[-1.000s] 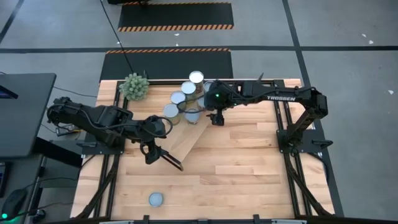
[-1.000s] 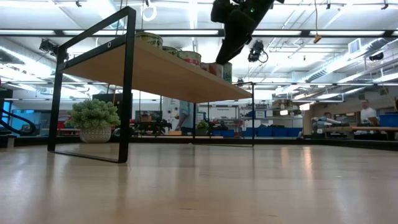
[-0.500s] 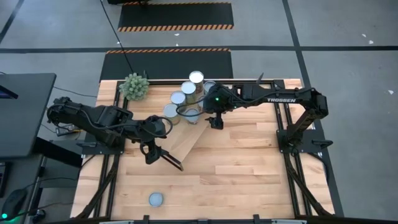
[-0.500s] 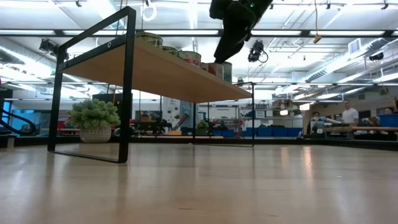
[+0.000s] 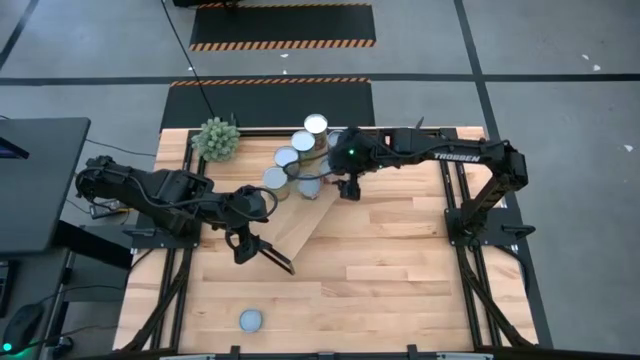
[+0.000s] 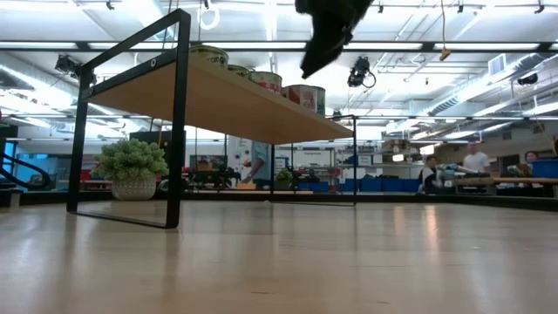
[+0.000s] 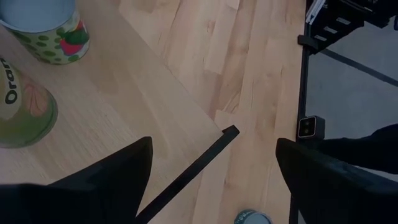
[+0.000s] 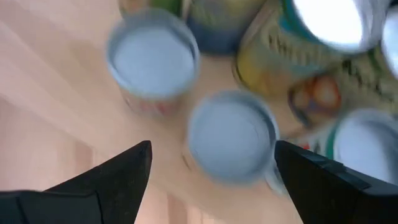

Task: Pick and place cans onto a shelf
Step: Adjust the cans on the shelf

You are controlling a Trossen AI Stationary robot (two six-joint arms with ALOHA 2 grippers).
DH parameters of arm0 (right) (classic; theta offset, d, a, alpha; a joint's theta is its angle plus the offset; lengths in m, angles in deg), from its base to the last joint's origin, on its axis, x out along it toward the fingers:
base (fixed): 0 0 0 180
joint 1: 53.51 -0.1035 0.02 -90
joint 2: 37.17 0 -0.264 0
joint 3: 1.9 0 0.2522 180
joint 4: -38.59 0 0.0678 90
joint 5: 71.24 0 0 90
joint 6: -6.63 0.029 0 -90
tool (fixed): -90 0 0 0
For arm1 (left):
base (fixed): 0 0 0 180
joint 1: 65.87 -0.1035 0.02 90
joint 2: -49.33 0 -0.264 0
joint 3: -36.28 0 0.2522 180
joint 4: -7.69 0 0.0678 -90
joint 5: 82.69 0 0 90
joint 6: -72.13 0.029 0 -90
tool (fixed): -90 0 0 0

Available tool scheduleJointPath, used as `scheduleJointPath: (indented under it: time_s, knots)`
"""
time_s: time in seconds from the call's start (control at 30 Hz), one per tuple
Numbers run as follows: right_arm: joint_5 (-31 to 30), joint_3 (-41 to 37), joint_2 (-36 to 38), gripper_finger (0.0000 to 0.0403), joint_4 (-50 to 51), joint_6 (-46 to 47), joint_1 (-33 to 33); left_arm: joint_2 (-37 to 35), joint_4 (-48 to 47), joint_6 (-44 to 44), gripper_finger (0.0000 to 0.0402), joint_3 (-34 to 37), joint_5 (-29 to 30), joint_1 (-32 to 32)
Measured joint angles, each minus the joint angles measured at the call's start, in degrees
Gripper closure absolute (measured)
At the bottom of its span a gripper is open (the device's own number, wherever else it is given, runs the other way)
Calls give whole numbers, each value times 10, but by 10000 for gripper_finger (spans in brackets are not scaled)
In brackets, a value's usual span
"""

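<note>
Overhead | right end effector (image 5: 343,189) spread, empty above blurred cans (image 8: 231,138) | left end effector (image 5: 240,250) spread, empty

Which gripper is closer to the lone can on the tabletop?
Left. The left gripper hovers over the shelf's near end, nearer the lone can; the right gripper is over the shelf's far end.
</note>
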Motion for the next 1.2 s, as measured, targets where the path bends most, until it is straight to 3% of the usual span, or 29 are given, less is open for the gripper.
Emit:
scheduleJointPath:
  time_s: [0.3, 0.6, 0.8, 1.03, 1.2]
  knots:
    - [5, -2, 0, 56, 102, 12, 18, 0, 0, -1, 57, 0, 0, 5]
    - [15, -92, 0, 56, -5, 47, 0, 0, -1, 3, 57, 0, 1, 4]
    - [11, -98, 0, 56, -52, 74, -4, 0, -1, 3, 57, 0, 5, 4]
    - [-10, -97, 5, 56, -13, 117, -11, 0, -2, 3, 57, 0, 6, 4]
    - [-3, -94, 16, 56, -22, 143, -60, 0, -15, 4, 57, 0, 7, 4]
